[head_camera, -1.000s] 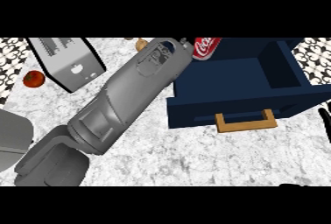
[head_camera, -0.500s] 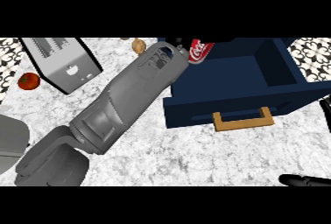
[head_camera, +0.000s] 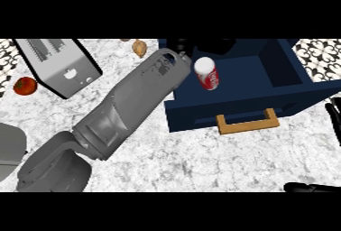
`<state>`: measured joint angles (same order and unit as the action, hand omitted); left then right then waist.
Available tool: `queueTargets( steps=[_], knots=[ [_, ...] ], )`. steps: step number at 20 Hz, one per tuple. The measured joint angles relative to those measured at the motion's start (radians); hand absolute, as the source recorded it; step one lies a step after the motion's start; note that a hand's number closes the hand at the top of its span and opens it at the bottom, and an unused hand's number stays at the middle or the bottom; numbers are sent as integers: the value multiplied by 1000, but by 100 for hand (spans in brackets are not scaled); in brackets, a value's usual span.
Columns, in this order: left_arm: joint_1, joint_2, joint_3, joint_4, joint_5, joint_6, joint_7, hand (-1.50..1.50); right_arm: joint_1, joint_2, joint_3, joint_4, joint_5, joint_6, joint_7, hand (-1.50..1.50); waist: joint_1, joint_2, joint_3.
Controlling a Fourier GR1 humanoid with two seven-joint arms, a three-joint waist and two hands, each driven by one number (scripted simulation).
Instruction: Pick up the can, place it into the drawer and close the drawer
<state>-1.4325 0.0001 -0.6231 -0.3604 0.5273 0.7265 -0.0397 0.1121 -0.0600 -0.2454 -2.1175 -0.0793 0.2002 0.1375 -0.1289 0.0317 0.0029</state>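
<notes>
The red can (head_camera: 207, 73) with a white top lies tilted inside the open navy drawer (head_camera: 279, 97), near its front left corner. The drawer's wooden handle (head_camera: 248, 122) faces me. My left forearm runs from the lower left up to the drawer's rear. The left hand (head_camera: 214, 46) shows as a black shape just beyond the can, partly cut by the view's upper edge. No finger wraps the can, which shows in full. My right hand (head_camera: 313, 187) sits at the lower right corner, with straight fingers (head_camera: 333, 118) at the right edge, beside the drawer's front.
A silver toaster (head_camera: 63, 65) stands at the upper left, with a red tomato (head_camera: 25, 85) to its left. A small brown item (head_camera: 138, 46) lies at the back by the drawer. Marble counter (head_camera: 200, 162) spreads in front of the drawer.
The can has moved from the drawer's back edge down into the drawer. My left hand no longer covers it. The right hand has come further into view at the lower right.
</notes>
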Motion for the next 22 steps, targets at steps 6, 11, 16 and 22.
queueTargets(
  steps=[6,11,16,22],
  knots=[
    [6,0,-22,-4,28,49,-12,-150,-12,-2,2,1,8,-5,-1,-150,-2,0,0],
    [14,0,-15,-14,67,63,-27,-150,-26,-26,13,-39,76,-12,-17,-150,0,0,-1],
    [17,0,-9,-27,106,71,-35,-150,-22,-75,22,-88,168,0,-55,-150,5,-3,-1],
    [12,0,4,-62,161,80,-57,-150,-52,-116,76,-91,314,0,-98,-150,28,-6,-2]
  ],
)
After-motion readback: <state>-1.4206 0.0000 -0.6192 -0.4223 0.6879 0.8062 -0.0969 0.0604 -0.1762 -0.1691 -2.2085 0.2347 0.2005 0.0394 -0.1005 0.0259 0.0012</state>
